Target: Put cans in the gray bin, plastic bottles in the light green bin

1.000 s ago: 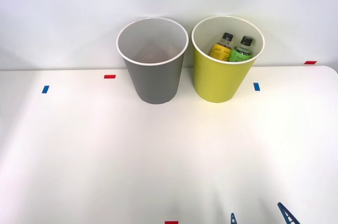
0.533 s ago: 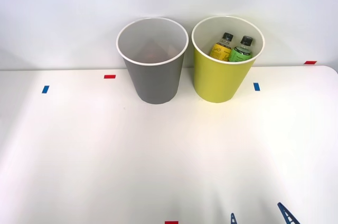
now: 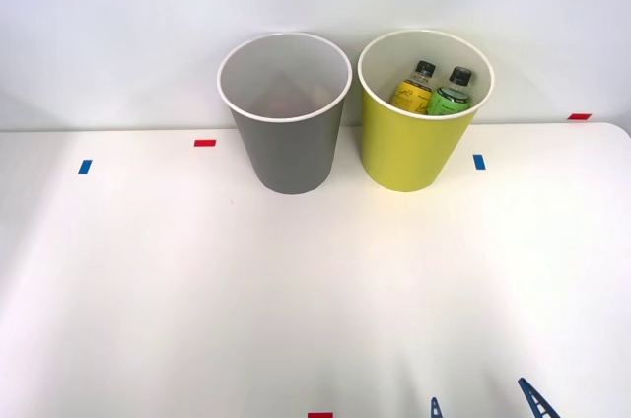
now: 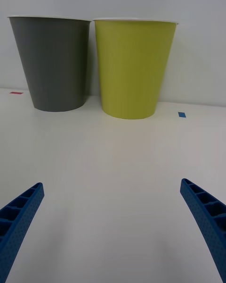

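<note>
No change is seen against the frames from a second and half a second ago: bins, bottles and the blue fingertips at the front view's near edge are all placed as before, so the scene is judged static and the sorting likely finished or idle, since no can or bottle is left on the table [image 3: 296, 290]. The right gripper [image 4: 113, 226] is spread wide and empty, its ribbed blue fingers [image 4: 21, 212] held low near the table, well apart from both bins. The plastic bottles [image 3: 434, 91] are found inside the light green bin [image 3: 409, 152], leaning side by side, black caps up, one yellow-labelled, one green-labelled. The gray bin [image 3: 289, 157] stands just beside it on its left; a faint reddish shape is glimpsed at its bottom but cannot be identified. Both bins are smooth, matte, round and tapered with white rims and pale insides. The tabletop is plain white, marked with small blue tape [image 3: 479, 162] and red tape [image 3: 204, 143].
</note>
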You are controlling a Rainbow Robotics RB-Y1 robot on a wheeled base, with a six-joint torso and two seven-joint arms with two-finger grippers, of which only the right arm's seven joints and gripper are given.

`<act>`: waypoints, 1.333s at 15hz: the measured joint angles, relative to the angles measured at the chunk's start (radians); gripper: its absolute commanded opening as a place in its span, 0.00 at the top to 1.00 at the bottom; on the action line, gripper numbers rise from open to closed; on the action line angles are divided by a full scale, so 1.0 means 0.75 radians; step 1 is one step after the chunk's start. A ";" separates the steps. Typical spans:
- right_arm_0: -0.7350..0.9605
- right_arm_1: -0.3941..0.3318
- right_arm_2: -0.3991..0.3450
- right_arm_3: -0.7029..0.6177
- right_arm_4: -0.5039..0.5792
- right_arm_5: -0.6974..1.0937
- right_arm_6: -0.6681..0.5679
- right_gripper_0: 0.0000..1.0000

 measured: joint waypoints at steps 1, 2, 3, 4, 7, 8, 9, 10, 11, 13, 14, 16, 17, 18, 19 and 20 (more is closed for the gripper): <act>0.000 0.000 0.000 0.000 0.000 0.000 0.000 0.00; 0.000 0.000 0.000 0.000 0.000 0.000 0.000 0.00; 0.000 0.000 0.000 0.000 0.000 0.000 0.000 0.00; 0.000 0.000 0.000 0.000 0.000 0.000 0.000 0.00; 0.000 0.000 0.000 0.000 0.000 0.000 0.000 0.00; 0.000 0.000 0.000 0.000 0.000 0.000 0.000 0.00; 0.000 0.000 0.000 0.000 0.000 0.000 0.000 0.00; 0.000 0.000 0.000 0.000 0.000 0.000 0.000 0.00; 0.000 0.000 0.000 0.000 0.000 0.000 0.000 0.00; 0.000 0.000 0.000 0.000 0.000 0.000 0.000 0.00; 0.000 0.000 0.000 0.000 0.000 0.000 0.000 0.00; 0.000 0.000 0.000 0.000 0.000 0.000 0.000 0.00; 0.000 0.000 0.000 0.000 0.000 0.000 0.000 0.00; 0.000 0.000 0.000 0.000 0.000 0.000 0.000 0.00; 0.000 0.000 0.000 0.000 0.000 0.000 0.000 0.00; 0.000 0.000 0.000 0.000 0.000 0.000 0.000 0.00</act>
